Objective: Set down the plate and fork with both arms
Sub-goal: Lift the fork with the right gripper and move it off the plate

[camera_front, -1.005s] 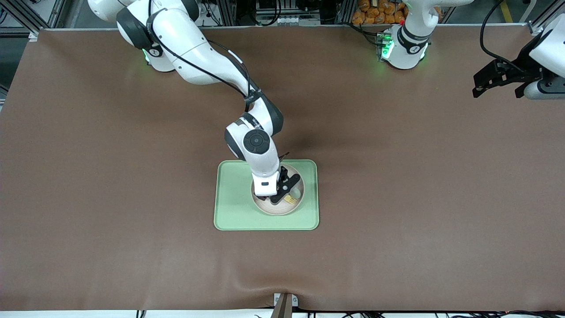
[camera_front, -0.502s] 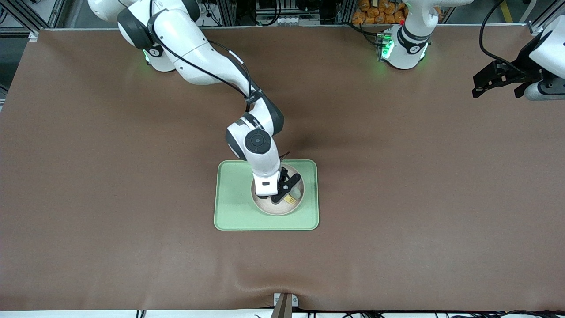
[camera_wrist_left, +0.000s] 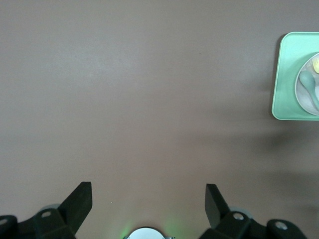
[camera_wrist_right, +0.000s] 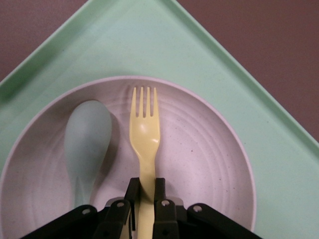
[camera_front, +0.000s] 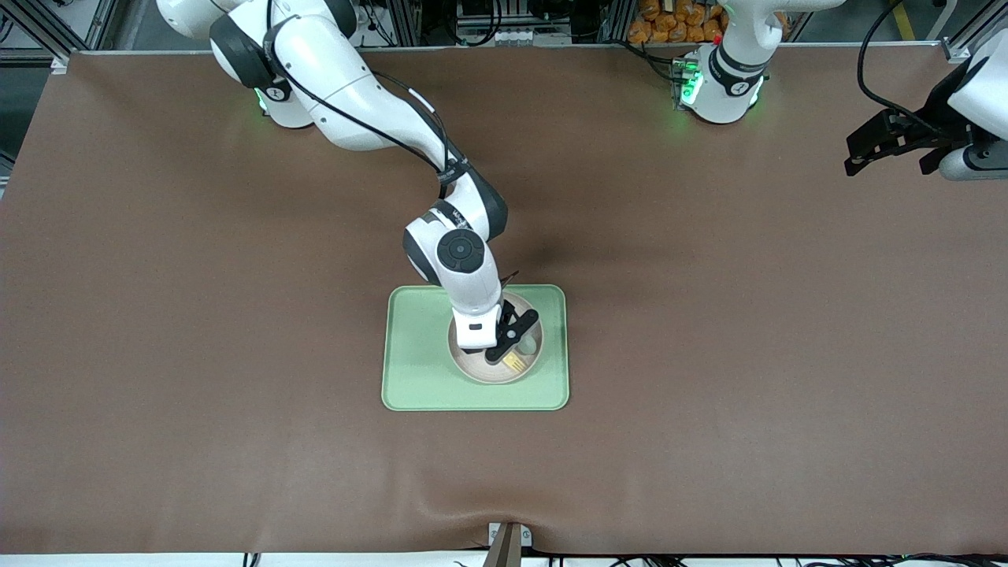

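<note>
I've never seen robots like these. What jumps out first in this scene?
The right gripper catches the eye first: it pinches the handle of a pale yellow fork over a cream plate, where a grey-green spoon already lies. The plate sits on a light-green tray mid-table. The left gripper waits open over the left arm's end of the table.

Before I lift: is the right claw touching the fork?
Touching. The right wrist view shows the right claw shut on the fork handle, over the plate.
</note>
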### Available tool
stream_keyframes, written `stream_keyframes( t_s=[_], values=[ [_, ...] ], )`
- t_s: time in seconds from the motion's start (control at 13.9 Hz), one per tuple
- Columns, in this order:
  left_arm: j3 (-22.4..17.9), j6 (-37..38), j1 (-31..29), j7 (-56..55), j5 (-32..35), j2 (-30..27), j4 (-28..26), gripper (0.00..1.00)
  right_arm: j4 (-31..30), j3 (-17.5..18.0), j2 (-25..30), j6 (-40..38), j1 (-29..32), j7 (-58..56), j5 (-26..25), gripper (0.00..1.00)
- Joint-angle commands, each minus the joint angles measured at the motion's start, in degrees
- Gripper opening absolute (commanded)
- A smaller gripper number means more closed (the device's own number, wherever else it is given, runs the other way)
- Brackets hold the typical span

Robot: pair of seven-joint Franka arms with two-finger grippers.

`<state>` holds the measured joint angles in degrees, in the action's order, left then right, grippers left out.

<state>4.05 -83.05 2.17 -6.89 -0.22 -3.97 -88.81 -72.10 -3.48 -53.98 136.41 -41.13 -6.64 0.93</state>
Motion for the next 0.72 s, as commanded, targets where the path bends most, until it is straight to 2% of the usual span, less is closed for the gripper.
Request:
stream_keyframes(
  t_s=[0.0, 0.36, 0.65],
  values=[
    [-0.01, 0.34, -0.58, -0.94, -0.93, -0.33, -0.23, 1.00, 0.38, -0.30, 1.42, -2.20, -0.35, 1.19, -0.49, 0.06],
    [0.35, 0.34, -0.50, -1.02, -1.01, 0.02, -0.31, 1.00, 0.38, -0.30, 3.44, -5.10, 0.96, 1.11, 0.04, 0.06],
    [0.52, 0.34, -0.32, -1.11, -0.93, 0.37, -0.14, 1.00, -0.41, -0.30, 5.99, -11.33, 3.24, 3.99, 0.31, 0.06]
  ],
)
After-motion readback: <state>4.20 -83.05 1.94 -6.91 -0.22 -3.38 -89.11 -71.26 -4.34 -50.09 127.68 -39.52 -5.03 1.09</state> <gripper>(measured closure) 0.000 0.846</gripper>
